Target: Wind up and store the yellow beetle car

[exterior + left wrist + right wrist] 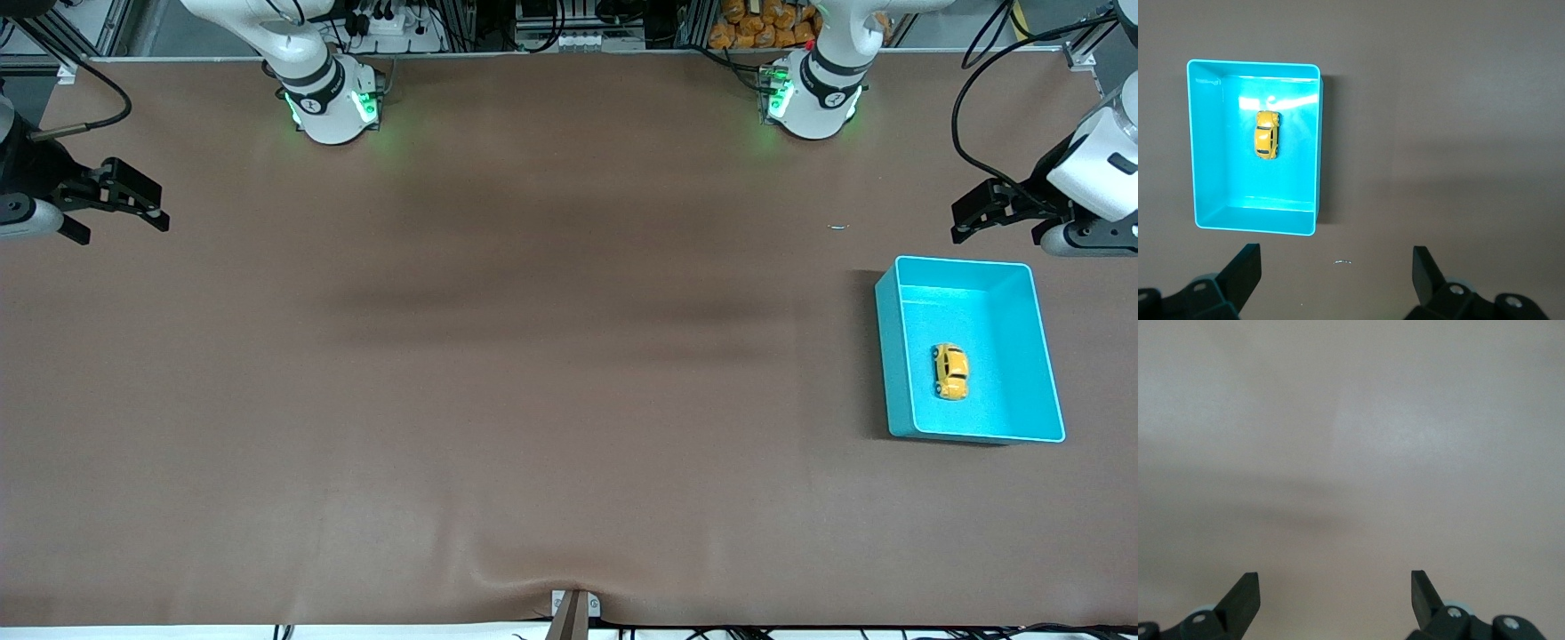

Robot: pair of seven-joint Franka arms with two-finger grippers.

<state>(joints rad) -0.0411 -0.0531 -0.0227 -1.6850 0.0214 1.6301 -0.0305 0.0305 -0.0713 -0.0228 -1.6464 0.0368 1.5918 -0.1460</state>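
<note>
The yellow beetle car (949, 372) (1267, 135) lies on the floor of the turquoise bin (892, 356) (1205, 143), which stands toward the left arm's end of the table. My left gripper (973, 216) (1337, 267) hangs open and empty in the air beside the bin, over bare table a little off the bin's rim. At the right arm's end of the table, my right gripper (142, 197) (1336, 588) waits open with nothing between its fingers, over bare table.
A brown mat (533, 356) covers the whole table. A tiny pale scrap (838, 227) (1343, 262) lies on the mat near the bin. Both arm bases (333, 107) stand along the table's edge farthest from the front camera.
</note>
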